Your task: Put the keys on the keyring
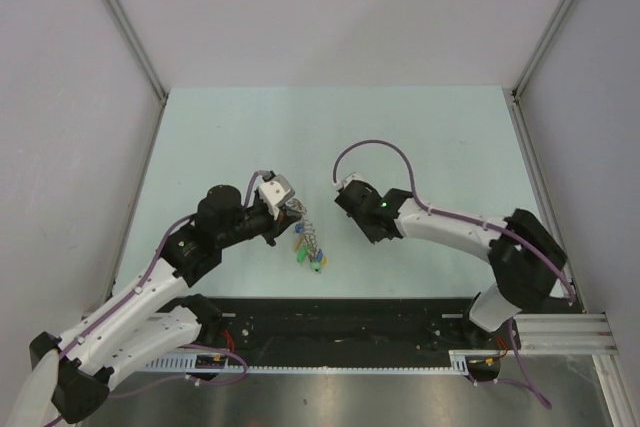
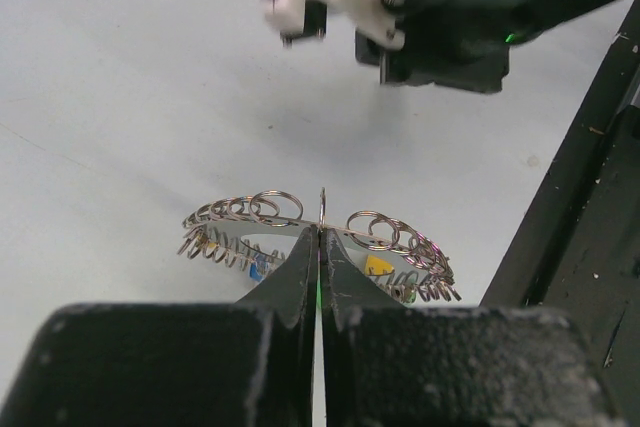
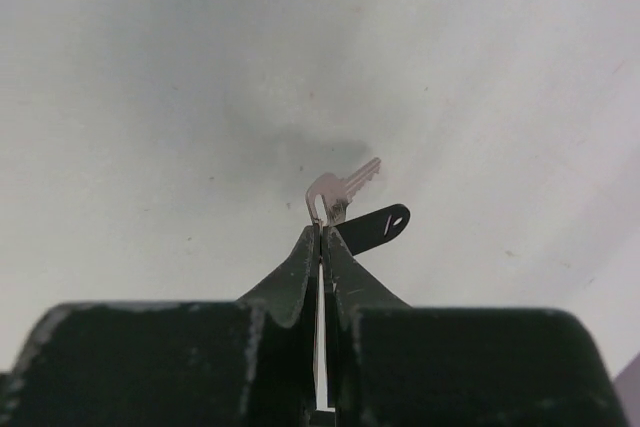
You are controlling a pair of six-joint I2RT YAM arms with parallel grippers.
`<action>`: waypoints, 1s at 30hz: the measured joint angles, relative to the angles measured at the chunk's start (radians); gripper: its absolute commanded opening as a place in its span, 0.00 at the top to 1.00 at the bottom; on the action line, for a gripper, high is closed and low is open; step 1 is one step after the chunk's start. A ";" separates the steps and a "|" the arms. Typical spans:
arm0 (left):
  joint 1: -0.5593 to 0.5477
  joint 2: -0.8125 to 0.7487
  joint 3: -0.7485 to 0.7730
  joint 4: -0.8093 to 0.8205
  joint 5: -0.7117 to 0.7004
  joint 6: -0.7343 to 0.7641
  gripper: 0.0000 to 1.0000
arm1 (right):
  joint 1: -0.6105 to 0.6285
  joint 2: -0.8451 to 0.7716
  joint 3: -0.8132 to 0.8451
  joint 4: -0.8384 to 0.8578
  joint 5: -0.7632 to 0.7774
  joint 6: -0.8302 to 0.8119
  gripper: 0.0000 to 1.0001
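**Thin grips on both sides: the key or the ring may turn or slip**

The left jaws are clenched on one thin upright wire loop of the grey metallic coiled keyring point(image 2: 270, 209). The ring stands out flat in front of them, near the middle of the pale worktop point(image 1: 420, 137). Tiny keys with yellow, blue and green plastic heads point(image 2: 378, 265) sit under the coil. I cannot tell if they are already threaded on it.

The right jaws are clenched on the rounded end of a small silver key with a black tag beside it. It is held above the worktop, with its shadow below, and the keyring is near it but apart.

In my judgement the main danger is rotation. Each side holds only a narrow piece of metal, so a small push when key and ring meet could turn the key between the jaws or swing the ring around its one held loop. Then the hole of the key would miss the wire end.

The key could also slip out and fall. The coloured keys may block the way or catch the new key. The two arms work very close, so they may also touch each other during the approach.
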 measured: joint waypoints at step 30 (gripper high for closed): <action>-0.001 0.043 -0.019 0.075 0.180 0.035 1.00 | -0.177 -0.318 -0.346 0.443 -0.335 -0.082 1.00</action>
